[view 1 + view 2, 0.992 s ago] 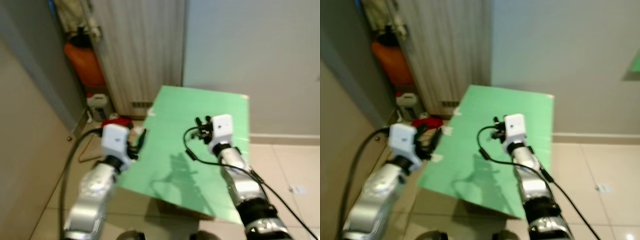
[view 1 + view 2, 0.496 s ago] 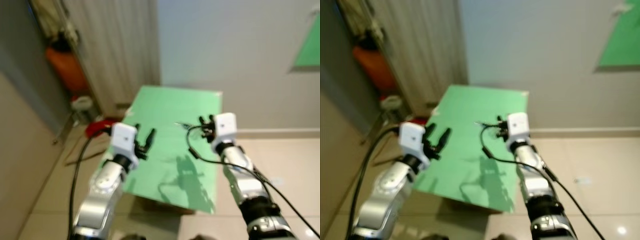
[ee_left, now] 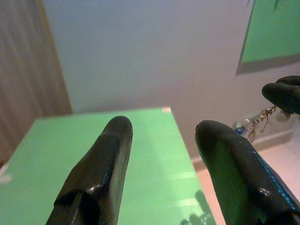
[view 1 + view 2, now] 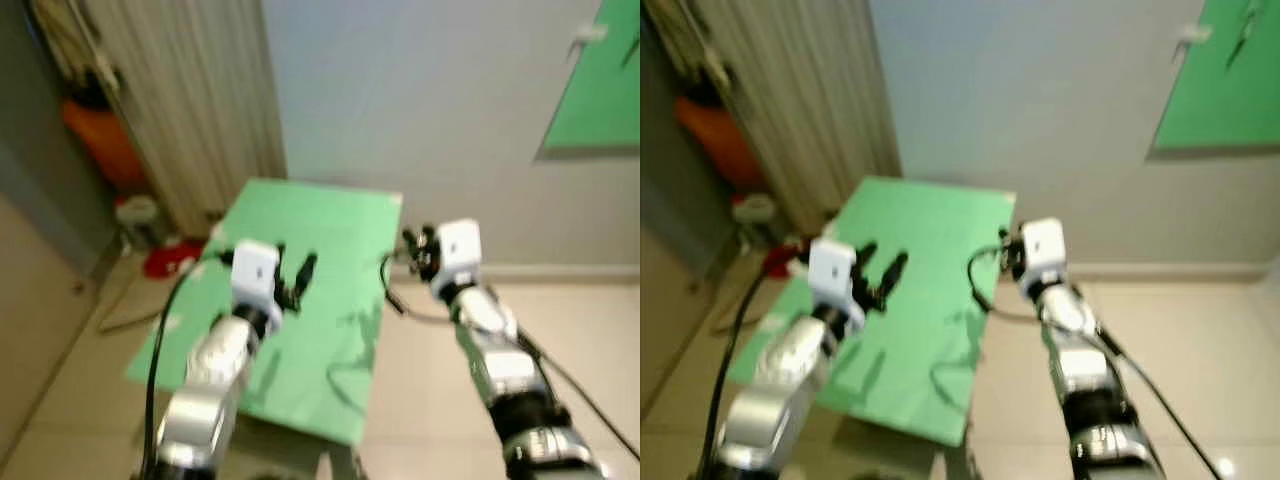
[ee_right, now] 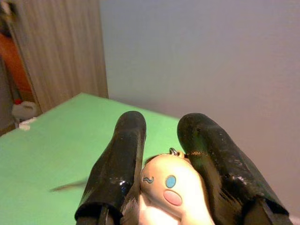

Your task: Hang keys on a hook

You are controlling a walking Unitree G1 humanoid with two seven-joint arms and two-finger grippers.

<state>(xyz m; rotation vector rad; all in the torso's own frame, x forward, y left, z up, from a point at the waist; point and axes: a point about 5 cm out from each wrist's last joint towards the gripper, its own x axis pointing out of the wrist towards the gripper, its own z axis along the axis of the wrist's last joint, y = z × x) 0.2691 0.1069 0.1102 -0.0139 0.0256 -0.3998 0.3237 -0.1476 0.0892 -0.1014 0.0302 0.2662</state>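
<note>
Left eye view, from the left side: a wood-grain panel stands beside an orange bag (image 4: 95,140), with a white jug (image 4: 138,218) and something red (image 4: 168,258) on the tiled floor (image 4: 420,400) below. Next comes the green worktop (image 4: 290,330), set against the pale wall (image 4: 400,120). The left claw (image 4: 293,272) is raised over the worktop, its two black fingers (image 3: 101,164) spread apart with nothing between them. To its right, beyond the worktop's far corner, the right claw (image 4: 420,248) is lifted toward the wall. In the right wrist view its fingers (image 5: 117,164) are clamped on the keys (image 5: 166,187), pressing from both sides on a cream cartoon-face charm with a blue eye and a pink cheek. The left wrist view catches the metal ring and chain of the same bunch dangling under the right claw's fingertip. Farthest right, high on the wall, hangs a green board (image 4: 600,90) with a small white fitting (image 4: 588,33) at its left edge; the blur hides whether that is a hook.
</note>
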